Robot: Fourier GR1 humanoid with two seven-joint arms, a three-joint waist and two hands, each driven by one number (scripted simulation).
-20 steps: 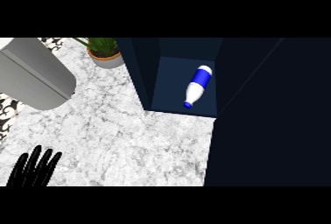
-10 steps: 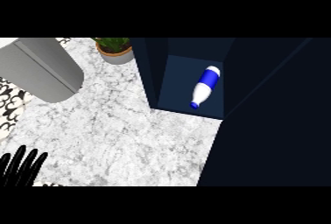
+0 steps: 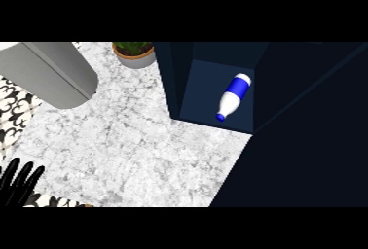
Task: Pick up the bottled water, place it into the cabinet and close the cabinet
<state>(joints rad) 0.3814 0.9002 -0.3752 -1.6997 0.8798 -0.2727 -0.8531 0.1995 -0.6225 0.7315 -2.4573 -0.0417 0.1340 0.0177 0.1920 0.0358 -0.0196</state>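
Lying on its side on the floor of the cabinet (image 3: 176, 80), the bottled water (image 3: 233, 97) is being shown with its white neck and blue cap toward the opening and its blue body further in. Placement is being judged as done; only the closing is being left. The broad dark panel (image 3: 309, 146) at the right is being taken for the open door, though neither its edge nor a handle is being made out. The left hand (image 3: 14, 192) is being rested at the lower left edge, over the marble worktop (image 3: 144, 146), its fingers (image 3: 32, 174) straight, spread and holding nothing. The right hand is not being shown at all. For a clean close, the door is best being pushed with flat fingers on its outer face, far from the hinge, in one even swing. The cap is lying near the sill, so it is being watched as the part likeliest to be caught. The potted plant (image 3: 134, 52) and the grey container (image 3: 50, 73) are standing well apart from that path.
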